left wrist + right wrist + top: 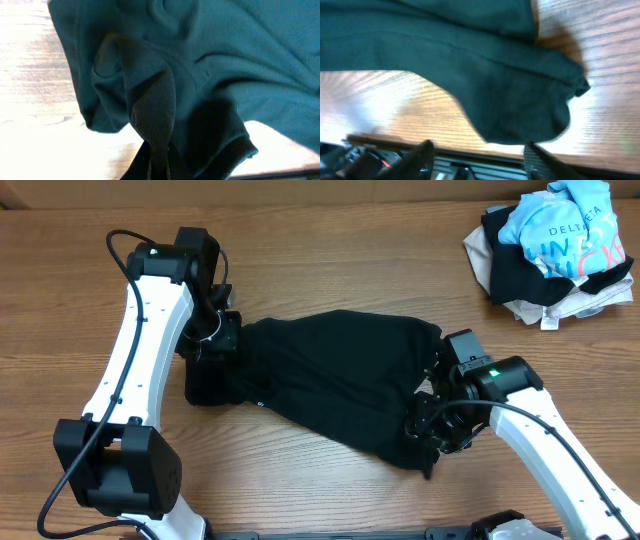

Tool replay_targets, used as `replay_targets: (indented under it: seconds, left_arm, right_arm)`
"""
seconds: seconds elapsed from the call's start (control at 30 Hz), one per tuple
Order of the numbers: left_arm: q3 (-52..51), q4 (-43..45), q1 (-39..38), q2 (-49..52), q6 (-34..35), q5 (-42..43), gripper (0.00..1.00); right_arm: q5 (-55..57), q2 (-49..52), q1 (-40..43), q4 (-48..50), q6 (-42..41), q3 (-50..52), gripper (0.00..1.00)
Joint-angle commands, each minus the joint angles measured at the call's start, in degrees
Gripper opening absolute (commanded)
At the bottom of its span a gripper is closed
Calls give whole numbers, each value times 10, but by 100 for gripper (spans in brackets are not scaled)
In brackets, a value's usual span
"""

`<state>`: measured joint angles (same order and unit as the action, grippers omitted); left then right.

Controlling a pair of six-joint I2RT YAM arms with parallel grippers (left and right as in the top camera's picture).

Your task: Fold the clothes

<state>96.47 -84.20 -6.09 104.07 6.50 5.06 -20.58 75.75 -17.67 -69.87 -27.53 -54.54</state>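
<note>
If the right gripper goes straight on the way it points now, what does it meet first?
Most likely the black polo shirt: its fabric lies directly ahead of the open right gripper, covering the wooden table there. The depth is unclear.

Left claw point(217, 340) pinched closed, right claw point(477, 152) spread wide.
</note>
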Motion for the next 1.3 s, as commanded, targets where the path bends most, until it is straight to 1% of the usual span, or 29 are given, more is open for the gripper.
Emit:
replay_targets:
  seconds: [0.0,0.1,0.33,0.5,0.7,0.87,0.93,0.97,1.0,1.07,1.13,1.17,1.23,1.27]
  left_arm:
    - [-4,16,6,-8,12,-15,4]
    - [-4,34,7,-7,12,-15,4]
    - [-4,64,7,-7,12,-15,4]
    - [-4,67,8,-7,12,-18,4]
    - [-4,70,8,-7,12,-28,4]
    - [-4,70,8,-7,12,-28,4]
    - [-4,71,8,-7,12,-28,4]
    - [-4,71,8,-7,12,-28,4]
    - [-4,71,8,-7,12,-28,4]
    - [-4,71,8,-7,12,-28,4]
    - [-4,71,8,-7,12,-28,4]
    - [-4,71,8,-7,12,-28,4]
    - [-4,71,8,-7,12,-32,4]
    - [-4,71,8,-7,12,-36,4]
  right_arm:
    - [45,-30,9,18,-17,-3,72]
    - [101,-26,13,45,-32,-1,79]
    - [111,24,13,99,-46,37,79]
    - [111,54,13,126,-75,78,76]
    - [101,54,13,143,-85,110,73]
    - [81,54,13,193,-94,154,66]
    - [81,54,13,207,-106,169,61]
    - [81,54,13,215,-113,177,55]
    - [82,54,13,216,-116,179,52]
    - [90,54,13,218,-118,180,40]
    - [98,54,13,219,-129,179,25]
    - [105,54,13,219,-133,179,20]
    - [112,53,14,217,-134,178,5]
    - [114,52,17,216,-135,175,4]
